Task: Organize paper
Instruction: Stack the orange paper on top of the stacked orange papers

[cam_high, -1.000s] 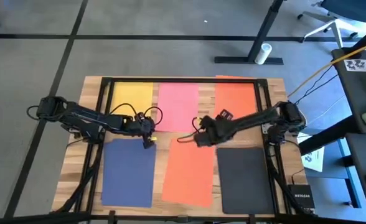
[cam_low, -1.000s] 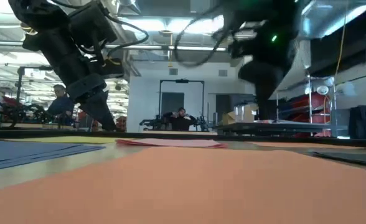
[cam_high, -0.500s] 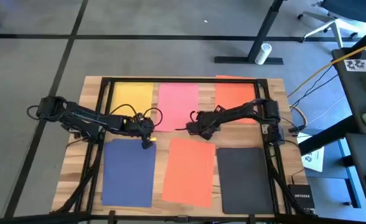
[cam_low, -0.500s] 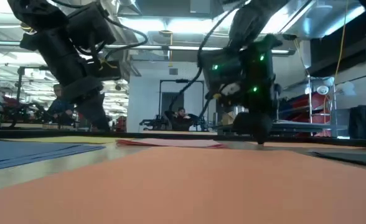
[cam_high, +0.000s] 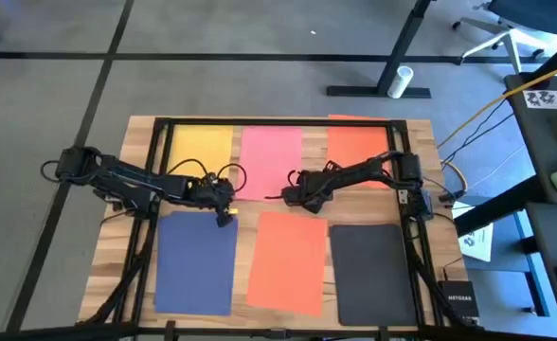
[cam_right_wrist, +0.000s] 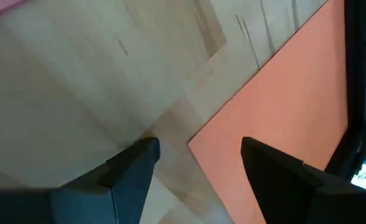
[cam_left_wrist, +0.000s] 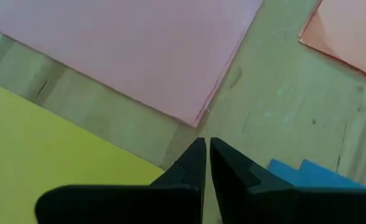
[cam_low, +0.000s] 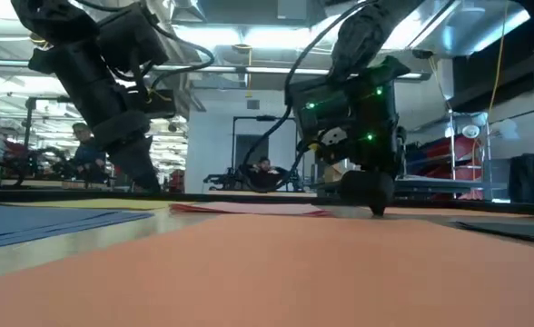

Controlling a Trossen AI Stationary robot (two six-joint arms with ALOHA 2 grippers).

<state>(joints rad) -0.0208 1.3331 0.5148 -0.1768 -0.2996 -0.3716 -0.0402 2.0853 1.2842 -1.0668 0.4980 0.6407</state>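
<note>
6 thin coloured paper sheets (cam_high: 287, 261) lie flat in 2 rows on wooden bench (cam_high: 141, 133); left gripper (cam_high: 227, 214) fingers together at navy sheet (cam_high: 195, 262) corner; right gripper (cam_high: 290, 197) fingers apart beside pink sheet (cam_high: 271, 162); risk: low fingers scuffing, skewing a sheet.

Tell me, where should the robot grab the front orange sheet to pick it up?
Probably at a corner. The orange sheet lies flat on the wooden table, so no face can be pinched. Its far corner sits near the right gripper, whose fingers are open. Coming low from the pink sheet's side suits it.
</note>
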